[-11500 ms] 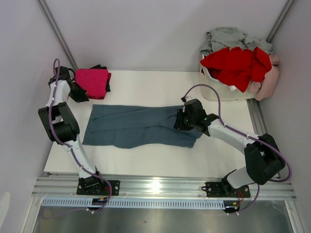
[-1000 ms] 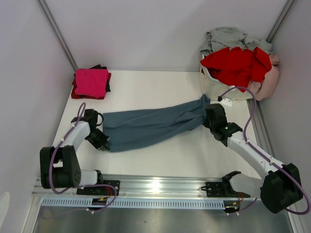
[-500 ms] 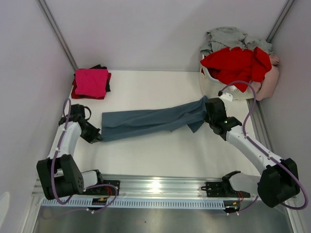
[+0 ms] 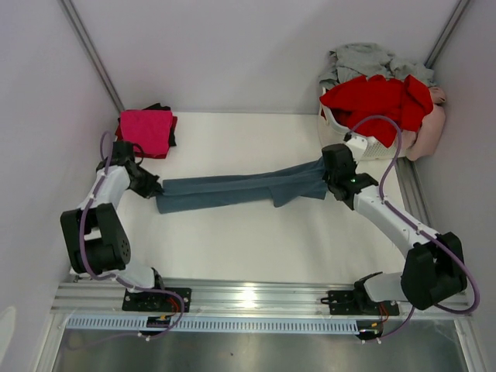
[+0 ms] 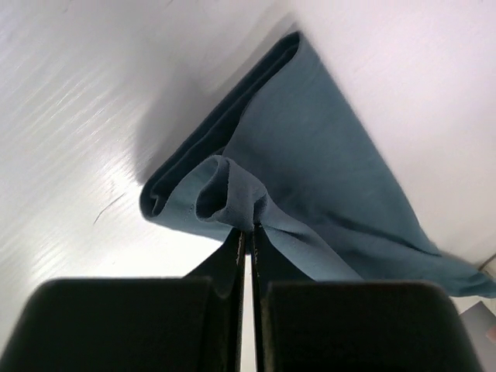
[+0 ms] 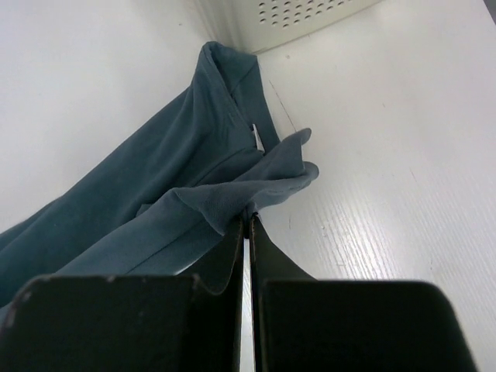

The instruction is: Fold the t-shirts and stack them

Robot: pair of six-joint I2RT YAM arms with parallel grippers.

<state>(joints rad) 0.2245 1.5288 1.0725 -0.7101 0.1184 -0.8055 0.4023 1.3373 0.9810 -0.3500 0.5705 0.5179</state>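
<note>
Over the last second I have watched both arms swing away from the near edge, and the blue-grey t-shirt [image 4: 240, 190] has gone with them: it now runs as a narrow, slightly sagging strip across the middle of the desk [image 4: 256, 248], thinner and farther back than a second ago. The left fingers [image 5: 251, 235] are clenched on a bunched fold at its left end, and the right fingers [image 6: 248, 225] are clenched on a puckered edge at its right end, just beside the laundry basket [image 4: 339, 138]. Some seconds back the shirt lay as a broader flat band with the left arm away at the stack, so I read this as a two-handed fold, carrying the near edge over to the far edge; the shirt is not yet squared up or stacked. The magenta t-shirt [image 4: 146, 130] sits folded in the far-left corner on top of a black t-shirt [image 4: 173, 132], well apart from the strip. The basket is piled with a red t-shirt [image 4: 376, 105], a grey t-shirt [image 4: 364, 58] and a pale pink t-shirt [image 4: 431, 128] waiting their turn. The desk is white and faintly grained, closed in by plain pale walls [image 4: 217, 54], with a metal rail [image 4: 256, 298] along the near edge.
</note>
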